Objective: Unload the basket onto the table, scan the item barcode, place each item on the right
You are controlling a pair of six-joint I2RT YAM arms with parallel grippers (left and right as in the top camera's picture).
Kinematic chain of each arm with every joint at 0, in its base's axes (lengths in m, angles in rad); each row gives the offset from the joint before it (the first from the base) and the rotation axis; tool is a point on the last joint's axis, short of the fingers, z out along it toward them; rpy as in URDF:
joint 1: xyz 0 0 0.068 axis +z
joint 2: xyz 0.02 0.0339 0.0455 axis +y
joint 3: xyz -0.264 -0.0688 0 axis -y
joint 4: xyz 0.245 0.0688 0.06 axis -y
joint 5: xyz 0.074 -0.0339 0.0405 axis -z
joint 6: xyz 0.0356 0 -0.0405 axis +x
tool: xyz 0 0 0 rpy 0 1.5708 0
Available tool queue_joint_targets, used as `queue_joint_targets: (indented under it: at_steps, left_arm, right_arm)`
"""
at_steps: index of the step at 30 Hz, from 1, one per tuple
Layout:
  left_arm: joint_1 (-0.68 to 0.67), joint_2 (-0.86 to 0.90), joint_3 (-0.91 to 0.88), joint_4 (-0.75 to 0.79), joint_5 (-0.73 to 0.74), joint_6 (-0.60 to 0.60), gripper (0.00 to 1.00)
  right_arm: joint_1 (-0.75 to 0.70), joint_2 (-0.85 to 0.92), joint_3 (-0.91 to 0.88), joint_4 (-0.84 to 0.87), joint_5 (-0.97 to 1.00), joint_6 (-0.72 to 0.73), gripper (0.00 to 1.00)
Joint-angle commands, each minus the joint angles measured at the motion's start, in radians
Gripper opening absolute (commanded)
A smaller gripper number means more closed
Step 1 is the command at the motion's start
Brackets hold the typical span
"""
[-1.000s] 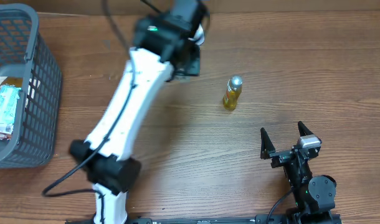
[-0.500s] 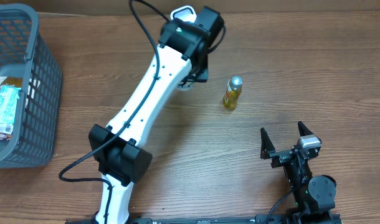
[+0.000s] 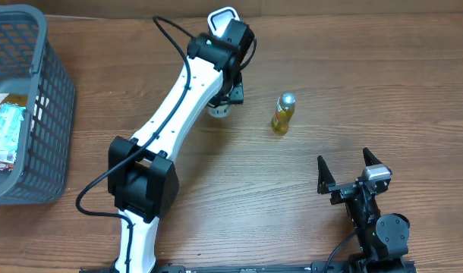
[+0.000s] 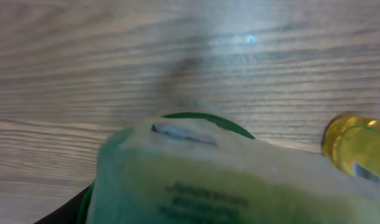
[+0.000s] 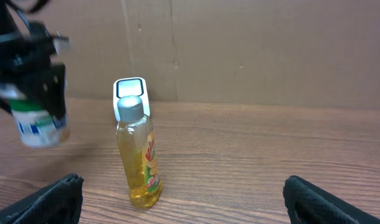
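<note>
a: nearest the front edge?
b: right gripper (image 3: 344, 157), jaws spread wide, nothing between.
a: mid-table?
b: yellow bottle (image 3: 282, 114), upright, silver cap, standing alone on wooden table (image 3: 391, 76).
a: just past it?
b: left gripper (image 3: 224, 102), clamped on small tub (image 3: 218, 111); green lid, white label; beside the bottle, not touching.
a: far edge?
b: white-framed device (image 3: 222, 17). grey basket (image 3: 45, 98) with packets, far left.

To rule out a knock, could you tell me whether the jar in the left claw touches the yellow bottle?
Apart. The overhead view shows bare table between the jar and the yellow bottle.
</note>
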Motion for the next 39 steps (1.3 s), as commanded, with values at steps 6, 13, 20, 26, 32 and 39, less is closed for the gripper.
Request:
queue_joint_targets:
  at_steps: [6,13,20,26,32,39]
  left_arm:
    - [-0.030,-0.008,-0.166,0.140,0.044,0.000,0.52]
    - [-0.050,-0.008,-0.250,0.217,0.046,-0.026,0.55]
    - [-0.077,-0.008,-0.254,0.243,0.111,-0.034,0.58]
    - [-0.104,-0.008,-0.254,0.241,0.119,-0.033,0.61]
    - [-0.115,-0.008,-0.254,0.238,0.114,-0.032,0.73]
    - [-0.117,-0.008,-0.254,0.235,0.123,-0.032,0.91]
  right_arm:
    - [-0.005,-0.008,-0.011,0.006,0.009,-0.004,1.00]
    - [-0.005,-0.008,-0.011,0.006,0.009,-0.004,1.00]
    - [-0.005,-0.008,-0.011,0.006,0.009,-0.004,1.00]
    - [-0.005,-0.008,-0.011,0.006,0.009,-0.004,1.00]
    - [-0.005,-0.008,-0.011,0.006,0.009,-0.004,1.00]
    - [-0.005,-0.008,-0.011,0.006,0.009,-0.004,1.00]
